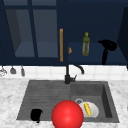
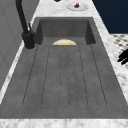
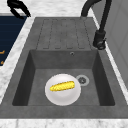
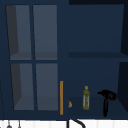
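**Left hand idle at sink front, right hand up in open cabinet**

Nearest: red ball at the front edge, overlapping the plate's left rim in the front view. Left hand hovers over the front-left sink rim, holding nothing; can't tell how its fingers stand. White plate sits in the basin beside the drain, corn cob lying on it. Faucet behind the basin. Farthest: right hand in the open cabinet shelf, fingers spread open, empty, just right of the olive bottle, not touching it. Gold door handle further left.
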You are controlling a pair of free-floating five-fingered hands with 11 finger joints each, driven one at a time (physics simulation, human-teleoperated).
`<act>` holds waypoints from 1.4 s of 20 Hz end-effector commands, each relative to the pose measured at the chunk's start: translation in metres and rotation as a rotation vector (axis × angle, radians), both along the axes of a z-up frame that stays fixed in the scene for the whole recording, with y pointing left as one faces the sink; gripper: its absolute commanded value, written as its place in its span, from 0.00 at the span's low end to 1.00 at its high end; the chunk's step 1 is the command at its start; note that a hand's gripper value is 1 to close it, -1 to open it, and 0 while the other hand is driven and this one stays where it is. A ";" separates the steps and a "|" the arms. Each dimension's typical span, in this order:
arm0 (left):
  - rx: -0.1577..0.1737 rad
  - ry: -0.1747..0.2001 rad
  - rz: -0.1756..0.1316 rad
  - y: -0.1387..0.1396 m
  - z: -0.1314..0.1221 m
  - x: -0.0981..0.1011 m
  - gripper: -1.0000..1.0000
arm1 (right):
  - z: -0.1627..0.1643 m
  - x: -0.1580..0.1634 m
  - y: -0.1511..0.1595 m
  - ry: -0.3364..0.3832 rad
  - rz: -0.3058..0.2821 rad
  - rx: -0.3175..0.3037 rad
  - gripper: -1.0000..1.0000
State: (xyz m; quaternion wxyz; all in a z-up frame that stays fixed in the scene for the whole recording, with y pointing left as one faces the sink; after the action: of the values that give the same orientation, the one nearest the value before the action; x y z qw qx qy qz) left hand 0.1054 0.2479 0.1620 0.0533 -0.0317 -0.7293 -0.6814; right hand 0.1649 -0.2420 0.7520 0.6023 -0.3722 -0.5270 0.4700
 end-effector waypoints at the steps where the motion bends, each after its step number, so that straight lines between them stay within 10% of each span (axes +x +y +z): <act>1: 0.000 0.000 0.000 0.000 0.000 0.000 0.50 | -0.009 -0.024 -0.002 0.031 -0.006 0.000 0.00; 12: 0.000 0.000 0.000 0.000 0.000 0.000 0.50 | -0.053 -0.039 0.002 0.088 0.018 -0.035 0.00; 28: 0.000 0.000 0.000 0.000 0.000 0.000 0.50 | -0.083 -0.152 -0.013 0.085 0.011 -0.012 0.00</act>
State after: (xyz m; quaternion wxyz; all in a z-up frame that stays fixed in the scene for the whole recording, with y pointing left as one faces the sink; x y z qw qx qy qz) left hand 0.1054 0.2479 0.1620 0.0533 -0.0317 -0.7293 -0.6814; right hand 0.0295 -0.2541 0.6738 0.6154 -0.3519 -0.5042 0.4933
